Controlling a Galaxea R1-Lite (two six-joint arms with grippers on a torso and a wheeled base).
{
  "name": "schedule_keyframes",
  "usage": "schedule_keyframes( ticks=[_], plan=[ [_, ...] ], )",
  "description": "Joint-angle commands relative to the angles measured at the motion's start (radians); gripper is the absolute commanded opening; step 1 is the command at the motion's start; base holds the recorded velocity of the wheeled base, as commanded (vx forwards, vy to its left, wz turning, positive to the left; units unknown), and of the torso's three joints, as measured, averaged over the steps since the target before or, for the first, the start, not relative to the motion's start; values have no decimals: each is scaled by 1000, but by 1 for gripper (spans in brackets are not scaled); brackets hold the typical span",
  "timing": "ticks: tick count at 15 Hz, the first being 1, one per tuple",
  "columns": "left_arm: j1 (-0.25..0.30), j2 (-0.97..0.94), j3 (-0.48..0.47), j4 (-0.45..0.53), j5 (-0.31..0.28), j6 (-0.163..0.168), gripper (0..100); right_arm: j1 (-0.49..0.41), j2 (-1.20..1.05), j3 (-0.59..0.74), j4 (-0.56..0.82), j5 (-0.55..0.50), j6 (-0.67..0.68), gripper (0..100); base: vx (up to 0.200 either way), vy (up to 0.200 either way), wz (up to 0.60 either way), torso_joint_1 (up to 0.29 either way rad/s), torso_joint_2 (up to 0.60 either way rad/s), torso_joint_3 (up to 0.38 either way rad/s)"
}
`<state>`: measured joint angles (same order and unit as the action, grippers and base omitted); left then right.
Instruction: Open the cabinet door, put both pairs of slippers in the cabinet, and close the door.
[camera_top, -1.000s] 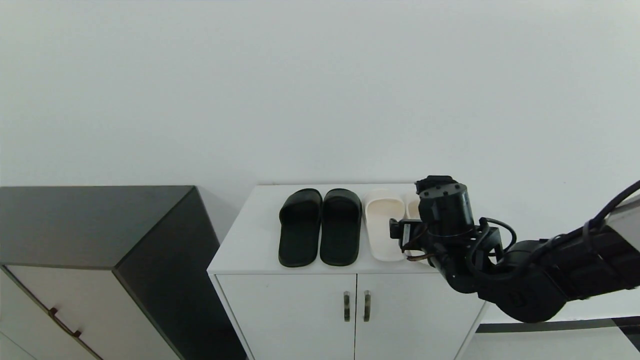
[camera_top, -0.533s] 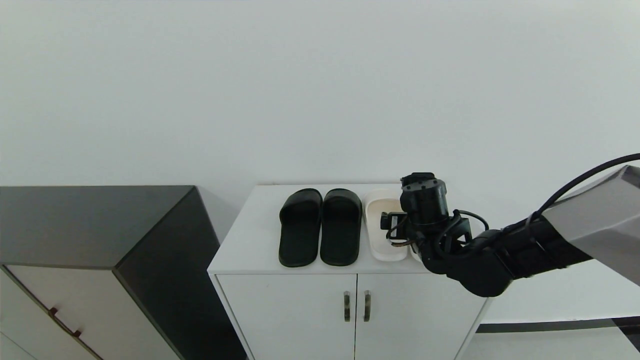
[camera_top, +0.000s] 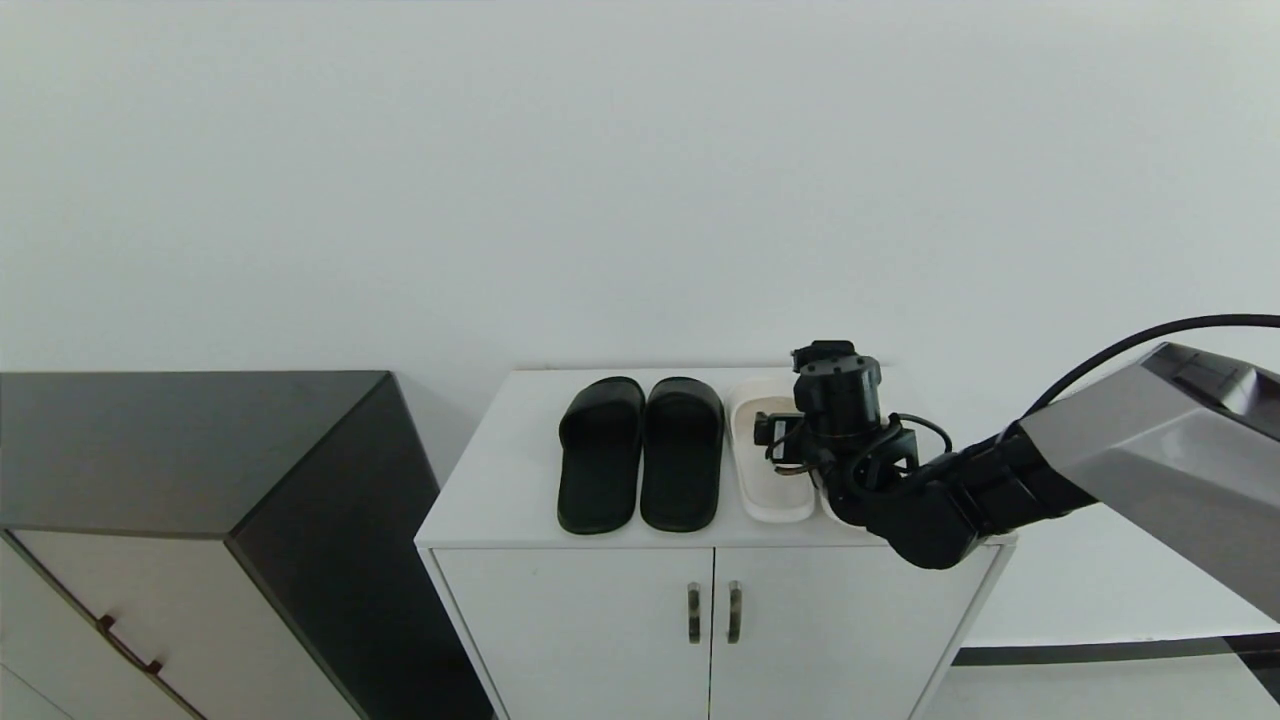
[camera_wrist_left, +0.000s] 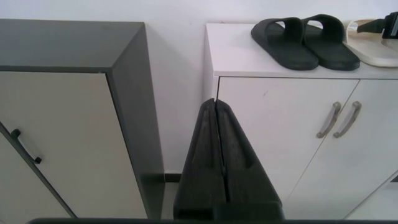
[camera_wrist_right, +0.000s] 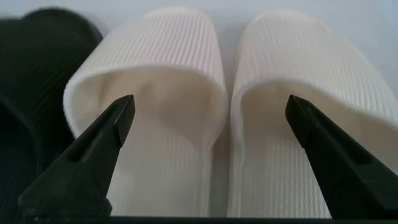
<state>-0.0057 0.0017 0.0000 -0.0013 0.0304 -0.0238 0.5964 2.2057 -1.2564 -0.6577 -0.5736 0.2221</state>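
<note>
A pair of black slippers (camera_top: 640, 455) and a pair of white slippers (camera_top: 765, 460) lie side by side on top of the white cabinet (camera_top: 500, 480). Both cabinet doors are closed, with their handles (camera_top: 712, 612) at the middle. My right arm (camera_top: 840, 400) reaches over the cabinet top and covers most of the outer white slipper. My right gripper (camera_wrist_right: 211, 118) is open wide, one finger at the strap opening of each white slipper (camera_wrist_right: 155, 87). My left gripper (camera_wrist_left: 216, 112) is shut and empty, low in front of the cabinet's left door (camera_wrist_left: 273, 130).
A dark cabinet (camera_top: 200, 450) with pale drawer fronts (camera_wrist_left: 62, 143) stands close to the left of the white one, with a narrow gap between them. A plain white wall (camera_top: 640, 200) is right behind the cabinet top.
My right arm has moved forward and to the left over the cabinet top, bringing its gripper closer to the white slippers. The slippers and doors have not moved.
</note>
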Motion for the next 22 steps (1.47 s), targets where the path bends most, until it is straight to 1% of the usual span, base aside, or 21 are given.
schedule_keyframes(
  ticks=[1, 2, 7, 8, 12, 15, 17, 19, 22],
  plan=[
    [0, 0, 0, 0, 0, -1, 0, -18, 31, -11, -42, 3, -29, 100, 0, 0, 0, 0, 0, 0],
    [1, 0, 0, 0, 0, -1, 0, -27, 45, -12, -73, 14, -52, 100, 0, 0, 0, 0, 0, 0],
    [0, 0, 0, 0, 0, -1, 0, -46, 65, -28, -80, 23, -53, 100, 0, 0, 0, 0, 0, 0],
    [0, 0, 0, 0, 0, -1, 0, -46, 65, -28, -82, 23, -53, 0, 0, 0, 0, 0, 0, 0],
    [0, 0, 0, 0, 3, -2, 0, -41, 51, -23, -82, 15, -63, 0, 0, 0, 0, 0, 0, 0],
    [0, 0, 0, 0, 3, -2, 0, -32, -14, 17, -82, 14, -63, 0, 0, 0, 0, 0, 0, 0],
    [0, 0, 0, 0, 5, -2, 0, -17, -75, 71, -82, 12, -72, 0, 0, 0, 0, 0, 0, 0],
    [0, 0, 0, -2, 5, -2, 0, 6, -184, 169, -86, 12, -104, 0, 0, 0, 0, 0, 0, 0],
    [0, 0, 0, -2, 5, -2, 0, 80, -342, 279, -80, 14, -106, 0, 0, 0, 0, 0, 0, 0]
  ],
)
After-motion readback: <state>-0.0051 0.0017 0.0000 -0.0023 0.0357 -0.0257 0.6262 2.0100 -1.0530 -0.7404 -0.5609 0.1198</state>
